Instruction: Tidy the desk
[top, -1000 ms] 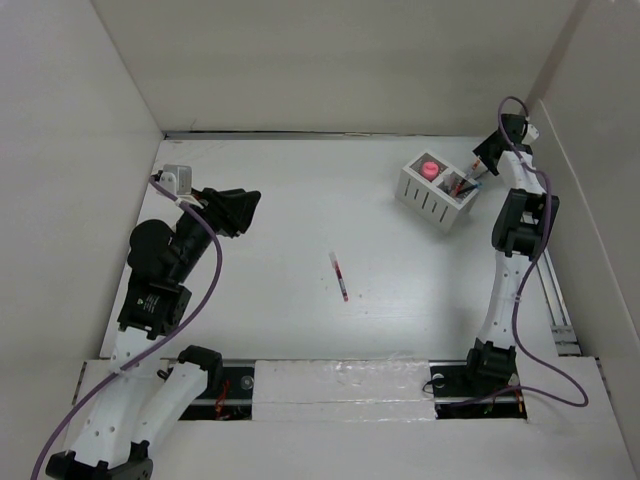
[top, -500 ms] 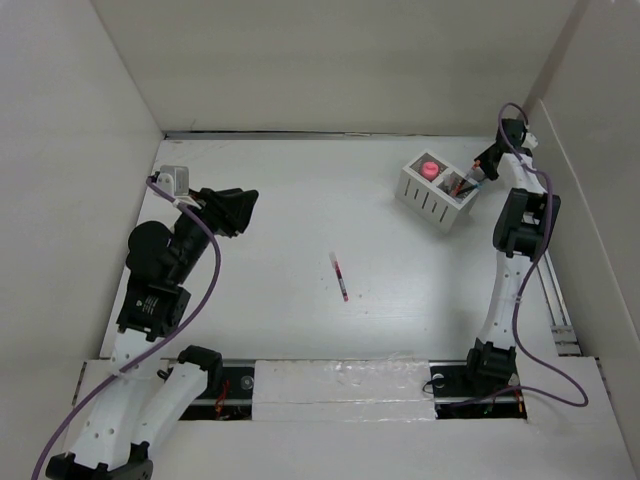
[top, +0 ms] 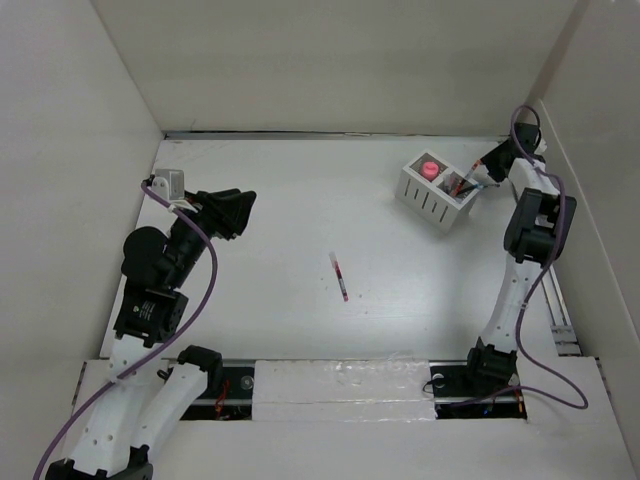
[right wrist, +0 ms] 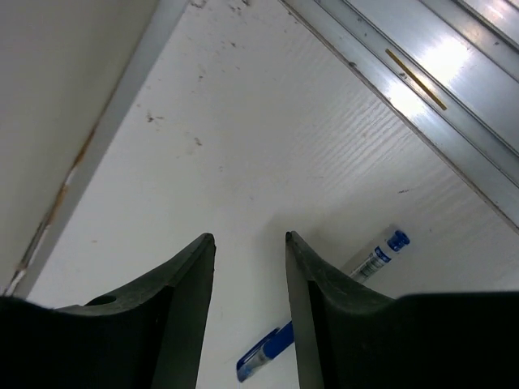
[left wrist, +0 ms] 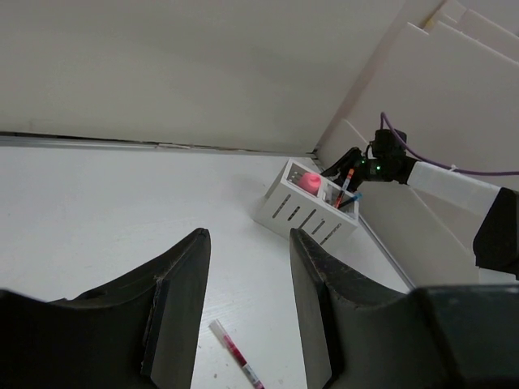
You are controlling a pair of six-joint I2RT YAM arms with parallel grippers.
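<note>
While red-banded pen (top: pixel 339 275) lies loose on desk (top: pixel 300 200), left gripper (left wrist: pixel 250 235) hovers spread, empty, aimed toward it; right gripper (right wrist: pixel 250 239) spread, empty beside organizer (top: pixel 438 192), presumably pens' storage spot.

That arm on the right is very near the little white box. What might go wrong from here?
The right gripper sits close beside the organizer box; a careless move might nudge it or tip its pens. The loose pen lies on the open desk and might roll when grasped.
</note>
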